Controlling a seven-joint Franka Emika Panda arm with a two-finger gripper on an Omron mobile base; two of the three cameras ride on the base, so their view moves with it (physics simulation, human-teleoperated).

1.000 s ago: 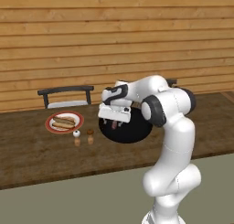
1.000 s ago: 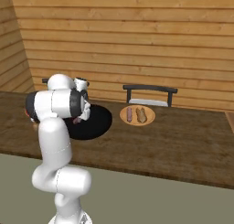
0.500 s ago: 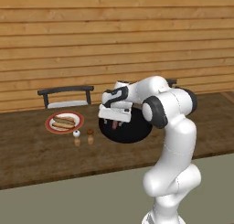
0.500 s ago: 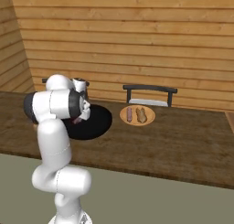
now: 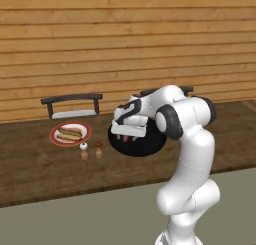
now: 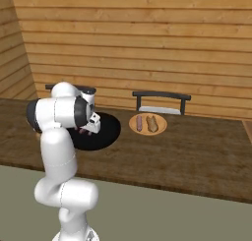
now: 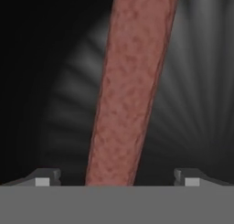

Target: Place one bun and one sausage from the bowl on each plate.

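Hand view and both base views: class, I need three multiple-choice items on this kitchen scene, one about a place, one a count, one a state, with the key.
1. What does the gripper hang over?
A. the black bowl
B. a stove
C. a sink

2. How many pieces of food lie on the tan plate?
A. one
B. two
C. four

3. How do the fingers stand?
A. open, one on each side of the sausage in the bowl
B. shut on a bun
C. shut on nothing

Key:
1 A, since the hand sits above the dark dish in both base views.
2 B, since a dark sausage and a pale bun lie side by side.
3 A, since the hand view shows both tips clear of the meat.
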